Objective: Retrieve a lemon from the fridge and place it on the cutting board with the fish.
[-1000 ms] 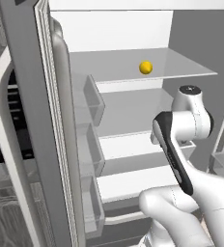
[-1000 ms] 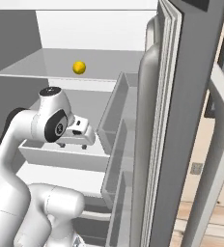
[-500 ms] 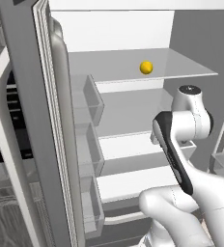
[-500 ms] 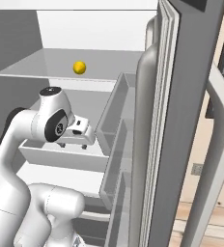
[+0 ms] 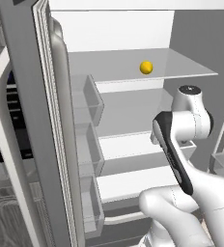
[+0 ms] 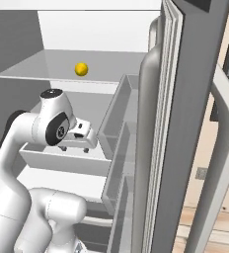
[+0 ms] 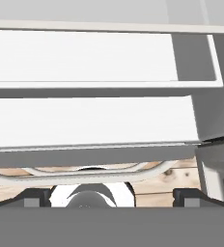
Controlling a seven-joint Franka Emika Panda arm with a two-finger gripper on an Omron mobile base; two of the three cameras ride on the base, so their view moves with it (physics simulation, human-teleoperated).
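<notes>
The fridge (image 5: pixel 27 120) stands with both doors swung wide, its white inside showing. A small yellow lemon (image 5: pixel 146 67) lies on the upper clear shelf (image 5: pixel 191 72), seen again as the lemon (image 6: pixel 81 68) in the right base view. My gripper (image 6: pixel 74 147) hangs in front of the fridge, one level below that shelf and a little nearer to me, pointing down. Its fingertips (image 7: pixel 34 195) sit far apart in the hand view with nothing between them, so it is open. The cutting board and the fish are out of view.
Clear door bins (image 5: pixel 87 96) line the left door, and more bins (image 6: pixel 119 113) line the right door (image 6: pixel 185 99). A grey drawer front (image 6: pixel 62 160) sits just under the hand. White lower shelves (image 7: pixel 85 120) lie below. Wooden floor (image 6: pixel 205 222) shows at right.
</notes>
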